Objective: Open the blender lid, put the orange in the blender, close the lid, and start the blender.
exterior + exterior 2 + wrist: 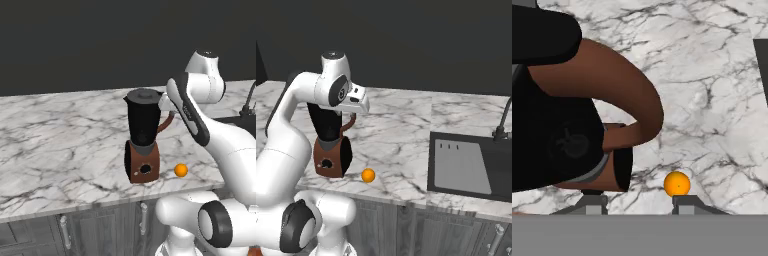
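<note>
Nearest the front edge of the white, grey-veined marble counter [60, 150] lies the orange [181, 170], a small, smooth, bright orange ball, resting alone just to the right of the blender's base and not touching it. In the hand view the orange [677, 184] sits just above the right fingertip of the end effector [637, 202], whose two dark tips stand spread wide open, with nothing between them.

The blender [143, 137] stands upright a little farther back: a brown boxy base with a round black dial on its front, a grey collar, then a tall black jar that widens toward the top. A curved reddish-brown handle arcs off the jar's right side. The blender lid [144, 94], a dark grey disc with a raised centre knob, sits on the jar's rim, closed.

The hand hangs beside the handle, above the counter. Beyond to the right, a dark sink [468, 165] is set into the counter.
</note>
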Motion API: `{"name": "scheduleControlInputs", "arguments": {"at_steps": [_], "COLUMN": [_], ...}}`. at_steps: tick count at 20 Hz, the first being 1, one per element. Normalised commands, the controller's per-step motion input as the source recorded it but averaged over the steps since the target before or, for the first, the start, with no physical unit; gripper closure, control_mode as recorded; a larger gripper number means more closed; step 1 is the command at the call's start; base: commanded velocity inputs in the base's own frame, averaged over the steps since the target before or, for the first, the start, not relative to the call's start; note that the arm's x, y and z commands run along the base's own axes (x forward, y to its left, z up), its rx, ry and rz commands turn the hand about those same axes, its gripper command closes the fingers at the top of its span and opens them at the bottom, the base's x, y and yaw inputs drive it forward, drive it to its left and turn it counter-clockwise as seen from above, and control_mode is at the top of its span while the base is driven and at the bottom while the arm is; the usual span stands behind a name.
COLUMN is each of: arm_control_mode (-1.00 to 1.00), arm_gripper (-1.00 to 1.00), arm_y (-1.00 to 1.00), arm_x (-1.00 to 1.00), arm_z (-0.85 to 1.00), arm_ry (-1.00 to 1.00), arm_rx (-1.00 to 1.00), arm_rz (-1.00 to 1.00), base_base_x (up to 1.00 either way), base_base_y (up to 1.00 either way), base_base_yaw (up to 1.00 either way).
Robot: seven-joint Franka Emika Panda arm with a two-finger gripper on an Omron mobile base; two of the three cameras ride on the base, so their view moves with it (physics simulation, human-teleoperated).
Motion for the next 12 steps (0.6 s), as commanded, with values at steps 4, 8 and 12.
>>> {"name": "scheduleControlInputs", "arguments": {"at_steps": [4,8,12], "arm_control_mode": [-1.0,-1.0,-1.0], "arm_gripper": [-1.0,-1.0,-1.0], "arm_y": [0.06,0.35,0.48], "arm_x": [-0.22,-0.57,-0.36], "arm_z": [0.0,0.69,1.0], "arm_ry": [-0.09,-0.21,-0.13], "arm_rx": [0.0,-0.05,-0.05], "arm_rz": [0.0,0.0,0.0], "base_base_x": [0.0,0.0,0.0], "base_base_y": [0.0,0.0,0.0], "base_base_yaw": [0.0,0.0,0.0]}}
